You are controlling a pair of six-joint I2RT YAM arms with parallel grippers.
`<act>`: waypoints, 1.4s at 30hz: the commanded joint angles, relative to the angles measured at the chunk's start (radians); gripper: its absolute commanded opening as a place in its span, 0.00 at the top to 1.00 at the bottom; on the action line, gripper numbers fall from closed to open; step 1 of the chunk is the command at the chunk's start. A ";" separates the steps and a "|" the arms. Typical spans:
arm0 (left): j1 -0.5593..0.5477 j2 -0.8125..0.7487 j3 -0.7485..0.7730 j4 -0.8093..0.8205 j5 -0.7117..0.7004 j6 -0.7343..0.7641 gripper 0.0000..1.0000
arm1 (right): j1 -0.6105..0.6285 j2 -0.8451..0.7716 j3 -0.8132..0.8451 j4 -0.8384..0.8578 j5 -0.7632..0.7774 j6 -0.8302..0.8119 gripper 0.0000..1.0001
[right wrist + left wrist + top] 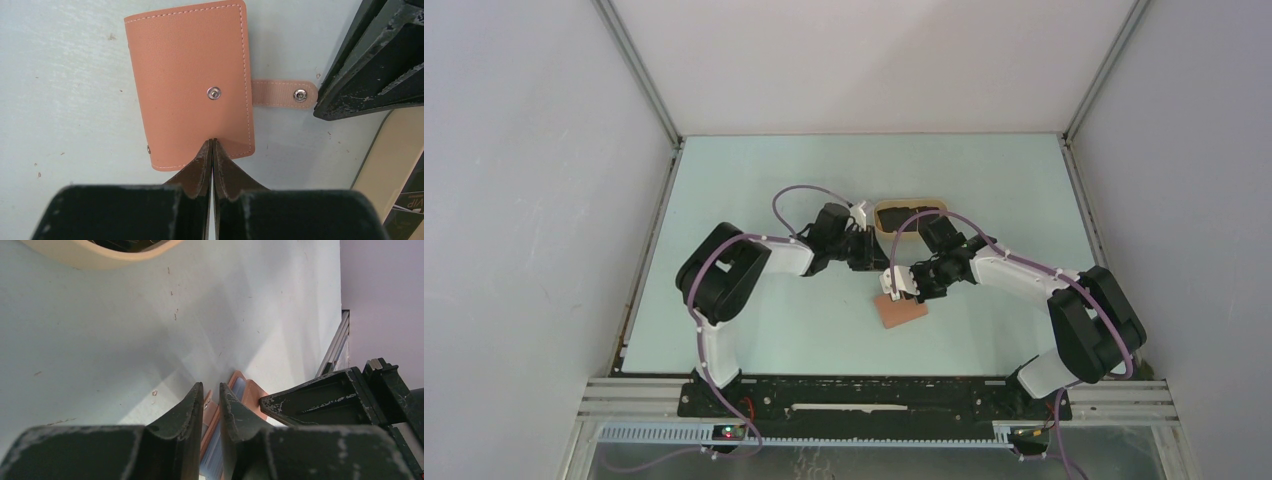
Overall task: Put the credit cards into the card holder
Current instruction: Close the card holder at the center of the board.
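Observation:
The reddish-brown card holder (902, 314) lies flat on the table, cover up (190, 75), with its strap tab (282, 93) unsnapped and pointing sideways. My right gripper (212, 141) is shut, its tips touching the cover's near edge, with nothing visible between them. My left gripper (211, 385) is open by a narrow gap, low over the holder's strap side. The holder's edge and bluish pockets (239, 388) show through that gap. In the right wrist view the left gripper (322, 107) sits right beside the tab's end. Black credit cards show in the beige tray.
The beige oval tray (911, 215) stands just behind both grippers, with dark contents; its rim shows in the left wrist view (90, 257) and in the right wrist view (395, 160). The two grippers (889, 275) are almost touching. Enclosure walls surround the table.

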 commanded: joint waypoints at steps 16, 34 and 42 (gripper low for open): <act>-0.006 0.003 0.050 -0.049 -0.055 0.025 0.67 | 0.012 -0.005 -0.006 -0.027 -0.015 -0.015 0.92; -0.006 0.015 0.048 -0.014 0.012 0.011 0.77 | 0.012 -0.005 -0.006 -0.028 -0.015 -0.015 0.92; 0.000 0.014 0.036 0.014 0.025 -0.004 0.83 | 0.013 -0.005 -0.006 -0.028 -0.015 -0.015 0.92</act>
